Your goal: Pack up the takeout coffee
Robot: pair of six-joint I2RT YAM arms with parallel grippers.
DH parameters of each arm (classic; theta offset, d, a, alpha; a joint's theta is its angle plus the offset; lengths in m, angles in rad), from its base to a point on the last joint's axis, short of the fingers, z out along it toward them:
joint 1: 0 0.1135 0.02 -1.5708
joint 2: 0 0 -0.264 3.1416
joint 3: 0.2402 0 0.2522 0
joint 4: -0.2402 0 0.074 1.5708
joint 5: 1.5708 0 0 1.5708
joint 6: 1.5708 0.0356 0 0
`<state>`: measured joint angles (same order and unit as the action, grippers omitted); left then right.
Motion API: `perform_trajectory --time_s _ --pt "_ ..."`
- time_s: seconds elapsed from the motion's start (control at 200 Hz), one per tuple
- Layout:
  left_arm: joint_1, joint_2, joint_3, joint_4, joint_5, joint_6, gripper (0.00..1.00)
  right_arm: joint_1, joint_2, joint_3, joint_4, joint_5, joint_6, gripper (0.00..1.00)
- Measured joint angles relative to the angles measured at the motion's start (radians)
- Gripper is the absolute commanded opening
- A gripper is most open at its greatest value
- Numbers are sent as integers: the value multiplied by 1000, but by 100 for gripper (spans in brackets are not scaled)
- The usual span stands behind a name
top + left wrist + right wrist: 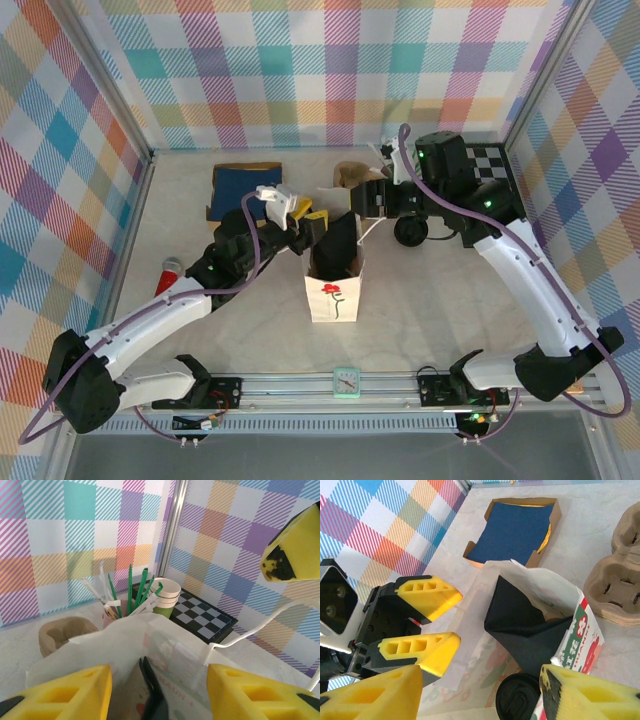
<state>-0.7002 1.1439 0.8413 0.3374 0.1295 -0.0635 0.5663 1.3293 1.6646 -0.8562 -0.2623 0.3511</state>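
Left gripper [159,680]: yellow fingers spread at the left rim of the paper bag [335,290], pinching nothing. Slack paper appears to lie between them.

Right gripper [482,680]: fingers likewise wide apart, over the bag's right side, nothing clamped.

Takeout coffee [517,699]: black lid seen from above. It seems to stand inside the paper bag. The fingers are well above lid height.

Paper bag: upright mid-tabletop, mouth open, dark inside. Its cord handle [250,627] loops out to the right.

Step in hand (judged): bag mouth being set open, cup already in the bag.

Next move (judged): both grippers work the bag's rim and handles.

In the way: cord handle, floppy rim, left fingers close to the mouth.

Around:
- Tray of blue napkins [520,527], toward the far edge.
- Pulp carrier [620,575], beside the tray.
- Pink straw cup [111,616] and lidless cups [167,595], by the checkerboard [205,620] in the far right corner.
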Motion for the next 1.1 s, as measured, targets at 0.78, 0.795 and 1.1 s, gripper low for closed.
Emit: perform_trajectory --time_s 0.78,0.795,1.1 --pt "-11 -50 182 -236 -20 1 62 4 59 86 -103 27 -36 65" --pt "-11 -50 189 -248 -21 1 62 4 63 92 -110 27 -39 65" --pt "-11 -53 334 -450 -74 14 72 35 144 176 -246 58 -69 65"
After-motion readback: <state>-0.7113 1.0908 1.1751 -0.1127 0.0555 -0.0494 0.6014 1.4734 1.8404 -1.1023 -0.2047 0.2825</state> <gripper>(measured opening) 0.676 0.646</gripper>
